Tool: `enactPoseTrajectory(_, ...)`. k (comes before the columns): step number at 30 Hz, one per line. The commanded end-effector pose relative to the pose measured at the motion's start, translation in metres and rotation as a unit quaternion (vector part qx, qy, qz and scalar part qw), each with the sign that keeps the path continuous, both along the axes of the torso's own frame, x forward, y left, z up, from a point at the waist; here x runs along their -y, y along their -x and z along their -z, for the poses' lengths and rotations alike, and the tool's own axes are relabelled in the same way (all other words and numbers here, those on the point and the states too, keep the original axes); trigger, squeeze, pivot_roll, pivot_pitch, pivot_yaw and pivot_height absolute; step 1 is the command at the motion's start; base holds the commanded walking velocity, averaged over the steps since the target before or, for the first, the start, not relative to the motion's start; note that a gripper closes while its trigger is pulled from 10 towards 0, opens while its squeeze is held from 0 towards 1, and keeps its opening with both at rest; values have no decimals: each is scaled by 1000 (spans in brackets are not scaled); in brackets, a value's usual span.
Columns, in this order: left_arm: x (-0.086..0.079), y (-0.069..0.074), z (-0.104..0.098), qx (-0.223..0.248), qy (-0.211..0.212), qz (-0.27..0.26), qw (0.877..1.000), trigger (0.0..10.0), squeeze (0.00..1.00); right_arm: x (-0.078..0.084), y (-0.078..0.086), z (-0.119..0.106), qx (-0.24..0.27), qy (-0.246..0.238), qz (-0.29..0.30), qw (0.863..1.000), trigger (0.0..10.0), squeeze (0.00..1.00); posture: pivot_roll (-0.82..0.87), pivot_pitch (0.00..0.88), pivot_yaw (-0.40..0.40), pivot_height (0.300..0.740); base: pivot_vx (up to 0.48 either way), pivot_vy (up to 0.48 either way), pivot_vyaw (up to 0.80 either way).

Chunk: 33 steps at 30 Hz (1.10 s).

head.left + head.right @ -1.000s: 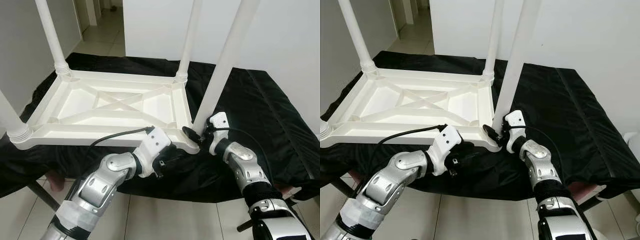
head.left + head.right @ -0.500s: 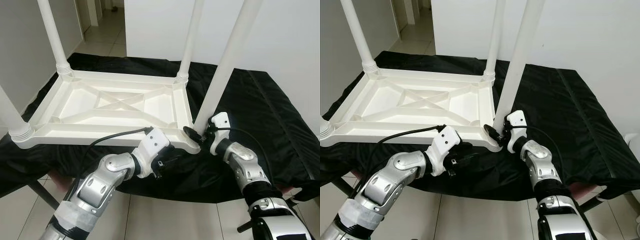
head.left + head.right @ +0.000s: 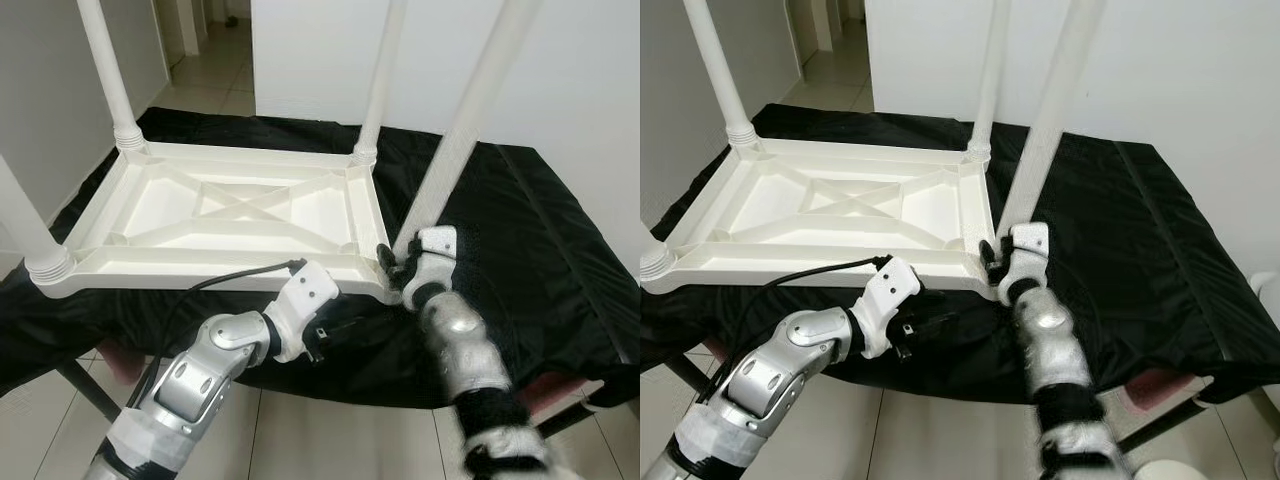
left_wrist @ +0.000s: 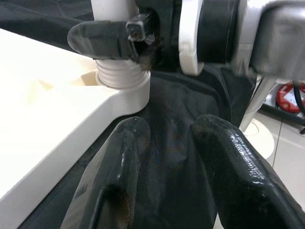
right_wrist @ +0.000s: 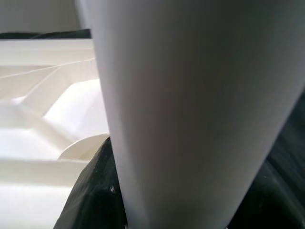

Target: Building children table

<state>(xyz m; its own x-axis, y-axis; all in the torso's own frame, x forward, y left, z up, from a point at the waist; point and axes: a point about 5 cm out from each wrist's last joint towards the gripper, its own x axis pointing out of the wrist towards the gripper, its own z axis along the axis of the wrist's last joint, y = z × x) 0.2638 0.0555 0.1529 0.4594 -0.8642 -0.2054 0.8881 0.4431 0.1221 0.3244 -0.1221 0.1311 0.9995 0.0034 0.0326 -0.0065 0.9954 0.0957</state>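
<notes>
On the black-draped table point(image 3: 520, 230) the inverted children's table point(image 3: 230, 215) carries four legs, the near-right leg point(image 3: 455, 150) clamped, apparently, in the right end effector point(image 3: 395, 265); left end effector point(image 4: 167, 157) apart beneath that corner.

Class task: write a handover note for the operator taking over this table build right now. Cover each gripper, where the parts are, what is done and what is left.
Right gripper: clamped on the base of the near-right leg at its corner socket.
Left gripper: open, holding nothing, hovering over the black cloth just below the tabletop's near edge.
Tabletop: upside down on the cloth.
Done: the three other legs stand in their corners.
Left: the near-right leg leans off vertical and looks not fully seated; finish seating it, then turn the table upright.
</notes>
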Motion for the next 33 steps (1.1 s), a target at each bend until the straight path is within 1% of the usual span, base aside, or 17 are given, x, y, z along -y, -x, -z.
enactPoseTrajectory(1, 1, 3, 3, -9, -5, 7, 1000, 10000, 0, 0, 6, 0, -8, -25, 50, 998, 10000, 0, 42, 27, -55, 740, 0, 0, 0)
enactPoseTrajectory(3, 1, 3, 3, -9, -5, 7, 1000, 10000, 0, 0, 6, 0, -8, -25, 50, 998, 10000, 0, 42, 27, -55, 740, 0, 0, 0)
enactPoseTrajectory(4, 1, 3, 3, -10, -5, 6, 1000, 10000, 0, -6, 7, 0, -8, -32, 47, 998, 10000, 0, 42, 29, -55, 740, 0, 0, 0)
enactPoseTrajectory(14, 1, 4, 4, -13, -6, 8, 1000, 10000, 0, -2, 9, -6, -1, -37, 53, 998, 10000, 0, 35, 36, -48, 740, 0, 0, 0)
enactPoseTrajectory(15, 1, 4, 3, -12, -5, 6, 1000, 10000, 0, -3, 10, -9, 6, -37, 46, 998, 10000, 1000, 36, 38, -52, 740, 0, 0, 0)
enactPoseTrajectory(17, 1, 4, 3, -12, -5, 6, 1000, 10000, 0, -3, 10, -9, 6, -37, 46, 998, 10000, 1000, 36, 38, -52, 740, 0, 0, 0)
enactPoseTrajectory(21, 0, 3, 3, -12, -4, 2, 1000, 10000, 0, 0, 12, -16, 22, -40, 7, 999, 10000, 1000, 34, 39, -56, 740, 0, 0, 0)
enactPoseTrajectory(22, 0, 3, 3, -12, -4, 2, 1000, 10000, 0, 0, 12, -16, 22, -40, 7, 999, 10000, 1000, 34, 39, -56, 740, 0, 0, 0)
enactPoseTrajectory(23, 0, 3, 3, -12, -3, 1, 1000, 10000, 0, 4, 12, -14, 16, -34, -4, 999, 10000, 902, 34, 38, -58, 740, 0, 0, 0)
enactPoseTrajectory(24, 1, 2, 2, -10, -2, -2, 1000, 10000, 0, 12, 10, -11, 9, -17, -40, 999, 10000, 0, 36, 35, -60, 740, 0, 0, 0)
enactPoseTrajectory(26, 1, 2, 2, -10, -2, -2, 1000, 10000, 0, 12, 10, -11, 9, -17, -40, 999, 10000, 0, 36, 35, -60, 740, 0, 0, 0)
enactPoseTrajectory(27, 1, 1, 2, -9, -1, -3, 1000, 10000, 0, 15, 10, -10, 7, -10, -57, 998, 10000, 0, 36, 35, -60, 740, 0, 0, 0)
enactPoseTrajectory(28, 1, 1, 2, -9, -1, -3, 1000, 10000, 0, 15, 10, -10, 7, -10, -57, 998, 10000, 0, 36, 35, -60, 740, 0, 0, 0)
enactPoseTrajectory(30, 1, 0, 1, -9, -1, -4, 1000, 10000, 0, 19, 8, -8, 3, 3, -98, 995, 10000, 0, 34, 33, -59, 740, 0, 0, 0)
enactPoseTrajectory(31, 1, 0, 1, -8, -1, -4, 1000, 10000, 0, 22, 6, -8, 3, 21, -127, 992, 10000, 0, 34, 31, -57, 740, 0, 0, 0)
enactPoseTrajectory(32, 1, 0, 1, -8, -1, -4, 1000, 10000, 0, 22, 6, -8, 3, 21, -127, 992, 10000, 0, 34, 31, -57, 740, 0, 0, 0)
enactPoseTrajectory(33, 1, 0, 1, -8, -1, -3, 1000, 10000, 0, 25, 5, -7, 3, 41, -153, 987, 10000, 0, 34, 31, -57, 740, 0, 0, 0)
